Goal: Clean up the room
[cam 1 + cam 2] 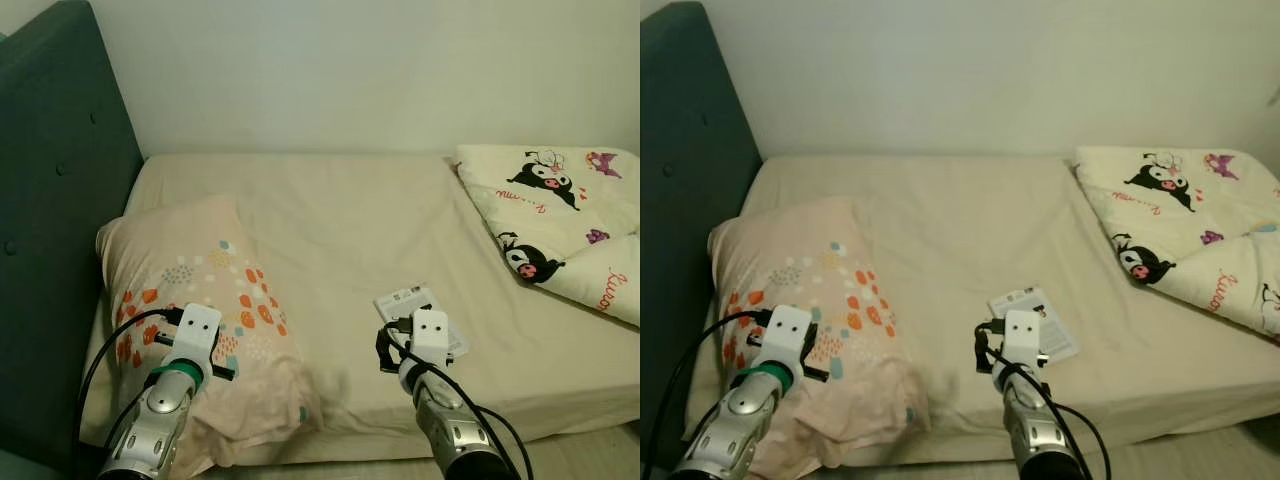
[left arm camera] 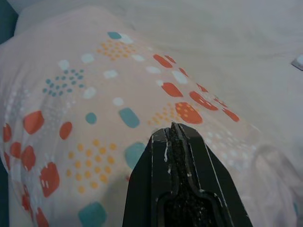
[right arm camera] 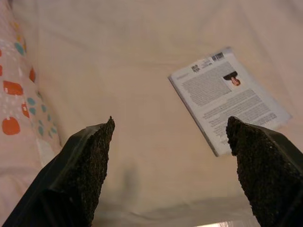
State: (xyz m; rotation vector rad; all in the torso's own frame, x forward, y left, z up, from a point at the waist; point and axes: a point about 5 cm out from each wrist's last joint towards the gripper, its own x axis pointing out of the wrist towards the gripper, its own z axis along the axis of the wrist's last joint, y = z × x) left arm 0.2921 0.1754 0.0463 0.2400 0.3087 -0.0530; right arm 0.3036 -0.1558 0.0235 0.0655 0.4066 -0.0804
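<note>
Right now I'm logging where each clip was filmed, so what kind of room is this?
Most likely a bedroom. A bed with a beige sheet stands against a padded dark headboard; on it lie a patterned pillow, a folded cartoon-print quilt and a booklet.

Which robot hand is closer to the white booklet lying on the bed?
The right gripper, open, hovers just short of the white printed booklet. The left gripper, shut, is over the pink dotted pillow, farther away.
</note>
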